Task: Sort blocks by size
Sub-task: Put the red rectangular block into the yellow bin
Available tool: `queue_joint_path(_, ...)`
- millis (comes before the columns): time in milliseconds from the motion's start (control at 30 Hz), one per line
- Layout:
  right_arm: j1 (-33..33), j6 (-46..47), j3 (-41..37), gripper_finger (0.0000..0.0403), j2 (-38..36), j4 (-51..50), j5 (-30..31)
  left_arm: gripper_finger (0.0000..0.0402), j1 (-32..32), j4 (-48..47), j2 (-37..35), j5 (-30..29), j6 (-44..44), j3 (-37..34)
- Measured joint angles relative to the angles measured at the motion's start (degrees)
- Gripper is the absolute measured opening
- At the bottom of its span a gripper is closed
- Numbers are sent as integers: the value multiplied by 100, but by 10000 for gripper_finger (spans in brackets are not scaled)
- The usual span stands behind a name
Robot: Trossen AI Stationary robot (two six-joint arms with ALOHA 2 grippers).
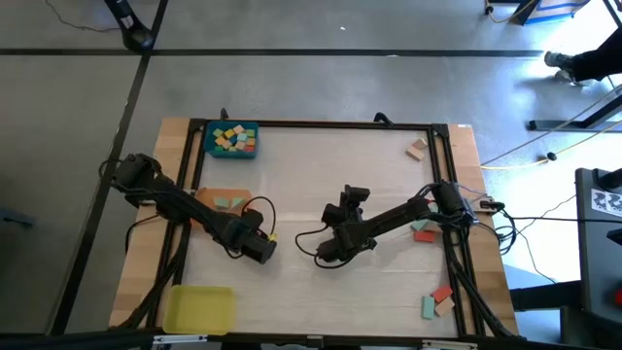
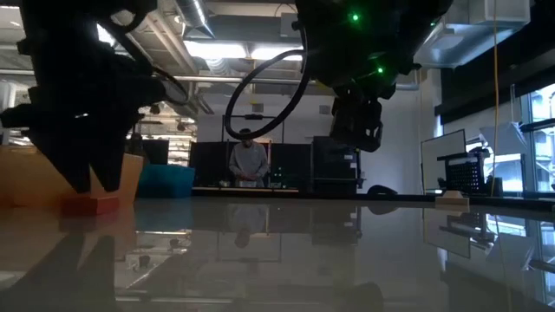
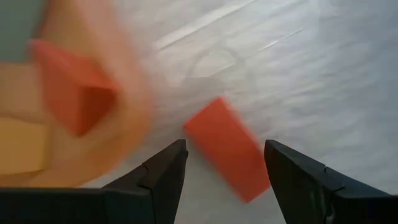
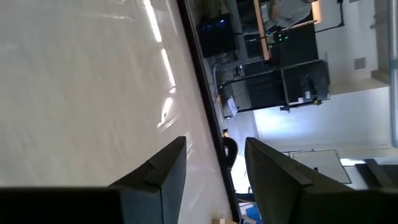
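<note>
A red block [image 3: 227, 149] lies flat on the white table, askew under my left gripper [image 3: 225, 143], whose open fingers hang just above it, one on each side. The low view shows the same block [image 2: 91, 205] below the dark fingers [image 2: 80, 178]; whether they touch it I cannot tell. Beside it an orange tray [image 1: 222, 201] holds a teal block, and another red block [image 3: 78, 93] shows blurred there. My right gripper [image 1: 328, 251] hovers open over the table's middle, with nothing between its fingers [image 4: 163, 167].
A blue tray [image 1: 231, 139] with several blocks stands at the far left, a yellow tray [image 1: 199, 308] at the near left. Loose blocks lie along the right side [image 1: 417, 148], [image 1: 424, 231], [image 1: 437, 301]. A person [image 2: 250, 165] stands in the room beyond the table.
</note>
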Motion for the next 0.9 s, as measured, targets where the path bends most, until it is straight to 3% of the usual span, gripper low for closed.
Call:
queue_joint_path(333, 0, -2, 0, 163, 0, 287, -308, 205, 50, 183, 439, 1, 187, 1)
queue_joint_path(667, 0, -2, 2, 163, 0, 424, -295, 202, 44, 232, 626, -100, 1137, 29)
queue_joint_path(900, 0, -2, 2, 163, 0, 480, -296, 129, 48, 331, 630, -62, 1349, 25)
